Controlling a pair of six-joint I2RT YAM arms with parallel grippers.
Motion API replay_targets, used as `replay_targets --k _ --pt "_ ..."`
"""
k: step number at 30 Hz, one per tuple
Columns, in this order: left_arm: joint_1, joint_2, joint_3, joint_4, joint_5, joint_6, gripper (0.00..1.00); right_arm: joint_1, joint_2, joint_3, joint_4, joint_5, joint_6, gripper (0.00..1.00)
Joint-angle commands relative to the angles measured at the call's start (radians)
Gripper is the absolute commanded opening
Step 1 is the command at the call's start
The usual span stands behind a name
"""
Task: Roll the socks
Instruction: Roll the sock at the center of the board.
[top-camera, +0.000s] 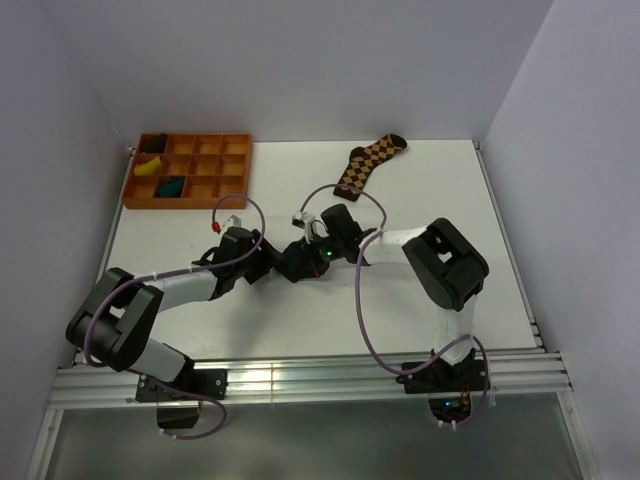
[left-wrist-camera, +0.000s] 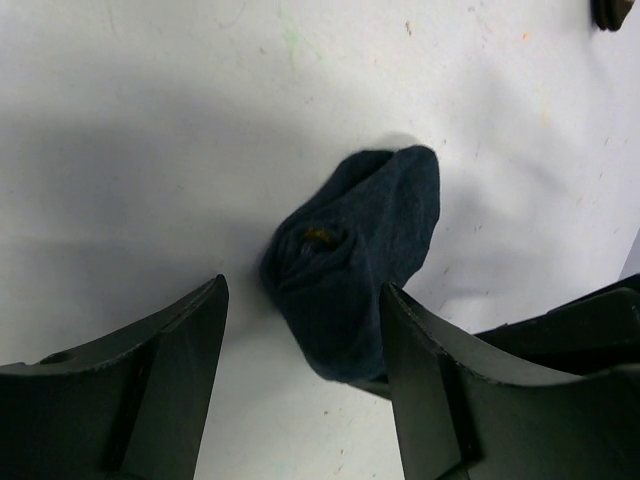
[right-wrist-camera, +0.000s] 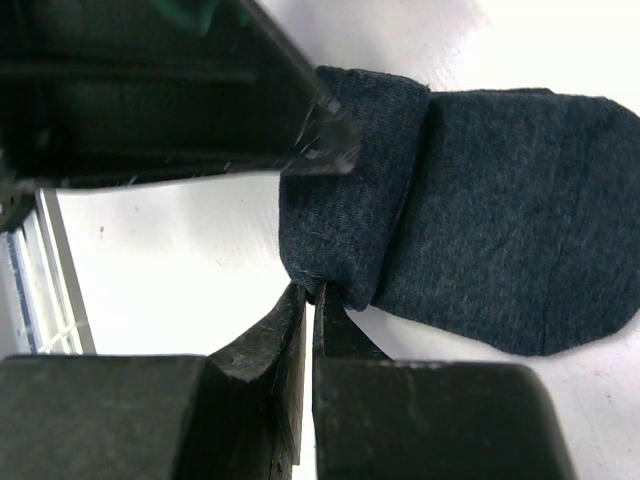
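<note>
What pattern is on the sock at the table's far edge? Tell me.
The sock has tan diamonds on dark brown; best in the top view.

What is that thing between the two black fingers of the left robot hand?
A partly rolled dark sock lies between the open fingers of the left gripper, nearer one finger, with bare white table on the other side. The left wrist view shows it.
</note>
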Motion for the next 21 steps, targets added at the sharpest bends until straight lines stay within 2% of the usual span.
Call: replay_targets --k 1,4,11,21 --pt "0.010 0.021 0.036 0.030 -0.007 -0.006 0.67 -0.002 0.040 0.012 -0.142 -0.012 -0.030 0.00" --pt "0.012 0.042 0.056 -0.006 -0.041 0.000 0.65 -0.004 0.044 0.027 -0.173 -0.015 -0.038 0.00" --pt "0.012 0.065 0.064 -0.018 -0.021 0.003 0.60 -0.011 0.072 0.050 -0.184 -0.038 -0.020 0.00" --pt "0.012 0.067 0.041 -0.044 0.004 0.016 0.49 -0.031 0.121 0.089 -0.202 -0.052 0.007 0.00"
